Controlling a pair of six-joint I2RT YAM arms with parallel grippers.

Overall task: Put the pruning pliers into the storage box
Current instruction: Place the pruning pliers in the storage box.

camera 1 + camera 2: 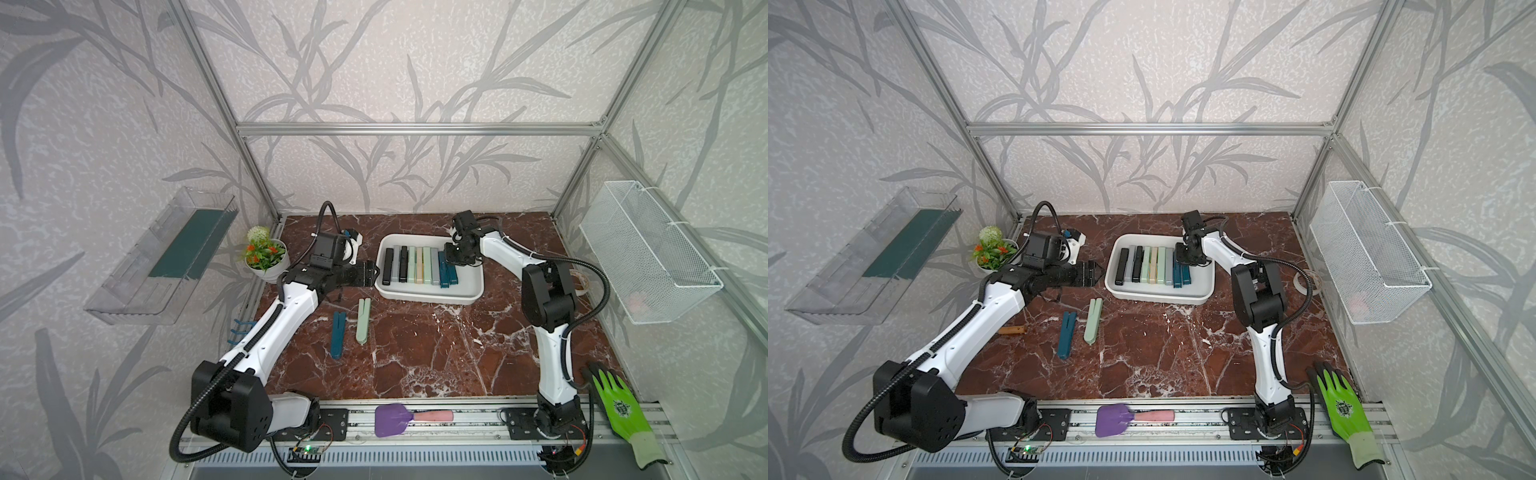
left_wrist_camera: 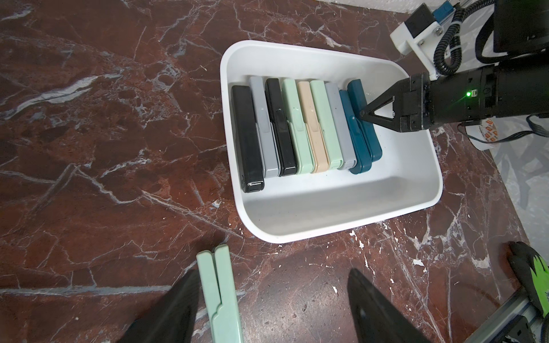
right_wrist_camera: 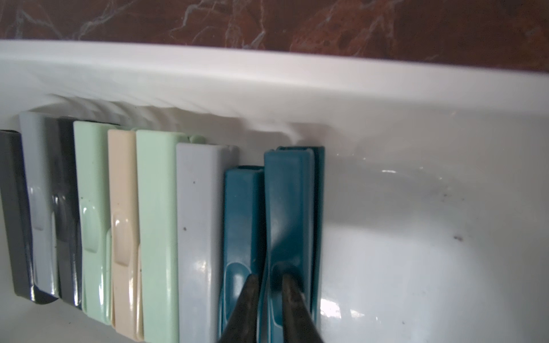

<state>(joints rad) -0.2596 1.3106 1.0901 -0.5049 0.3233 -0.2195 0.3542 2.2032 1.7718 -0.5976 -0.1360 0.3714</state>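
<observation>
While the right claw (image 2: pixel 363 114) sits clenched with its tips on the outermost teal pliers (image 2: pixel 370 142) inside the storage box (image 1: pixel 430 297), I count nine pruning pliers (image 2: pixel 297 127) racked there. A pale green pair (image 1: pixel 363 321) and a teal pair (image 1: pixel 338 334) lie on the surface (image 1: pixel 436 353) beside the box. Left claw (image 1: pixel 374 275) is spread wide, empty, near the box rim. They look light, rigid, glossy, likely slippery: pinch across the narrow sides at mid-length. Can't tell whether the right tips grip anything; the pale green pair's far end is cut off in the left wrist view.
</observation>
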